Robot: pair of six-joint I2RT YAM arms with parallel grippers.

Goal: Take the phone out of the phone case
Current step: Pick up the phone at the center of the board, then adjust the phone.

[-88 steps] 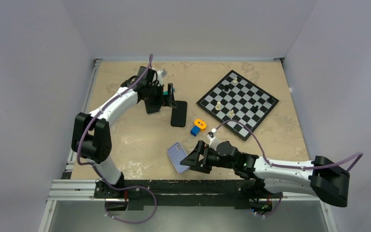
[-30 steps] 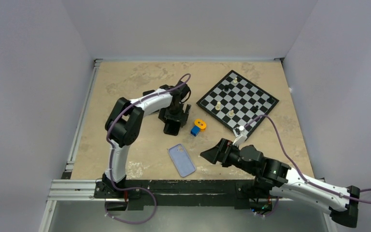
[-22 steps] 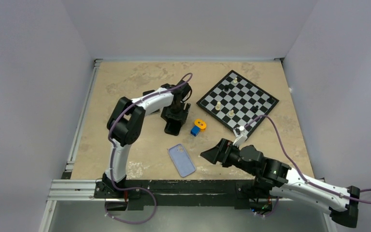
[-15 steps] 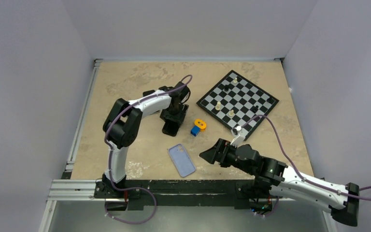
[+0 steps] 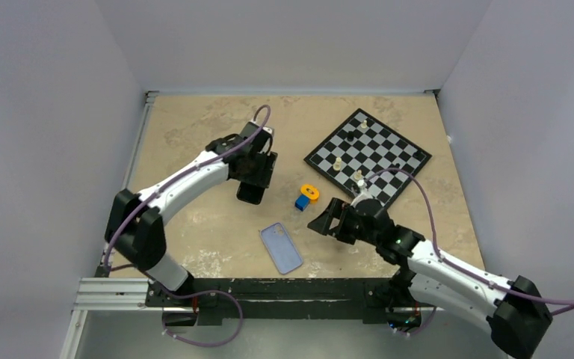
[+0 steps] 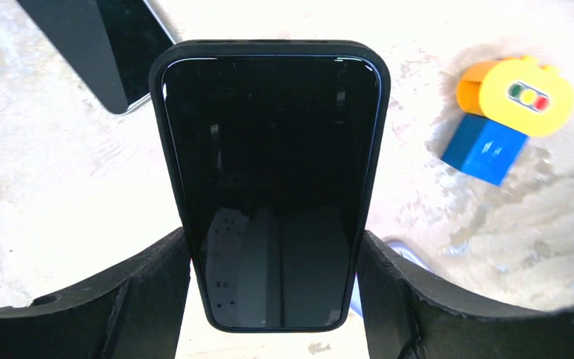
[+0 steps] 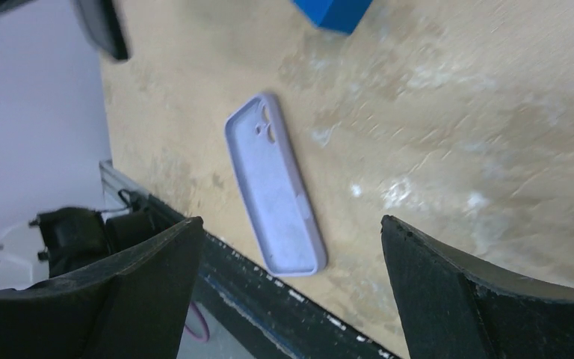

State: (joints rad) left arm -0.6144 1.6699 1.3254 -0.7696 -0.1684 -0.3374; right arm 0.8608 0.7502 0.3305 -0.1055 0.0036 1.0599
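Observation:
A black phone (image 6: 273,179) in a black case (image 6: 170,149) hangs screen-up between my left fingers (image 6: 149,292), which press on its two long sides. My left gripper (image 6: 273,233) is shut on it. From above, the phone (image 5: 250,193) shows just under the left gripper (image 5: 252,182), left of the table's middle. My right gripper (image 5: 320,223) is open and holds nothing, to the right of a lilac phone case (image 5: 281,247) that lies flat near the front edge. In the right wrist view, that lilac case (image 7: 275,187) lies below the open right gripper (image 7: 290,221).
A chessboard (image 5: 366,158) with several pieces lies at the back right. A yellow and blue toy block (image 5: 306,196) sits between the two grippers. A second dark slab (image 6: 93,45) lies on the table beyond the held phone. The black front rail (image 5: 269,288) runs along the near edge.
The left arm has swung out and carried the black phone a little to the left. My right gripper, still open, has moved away from the front edge toward the toy block.

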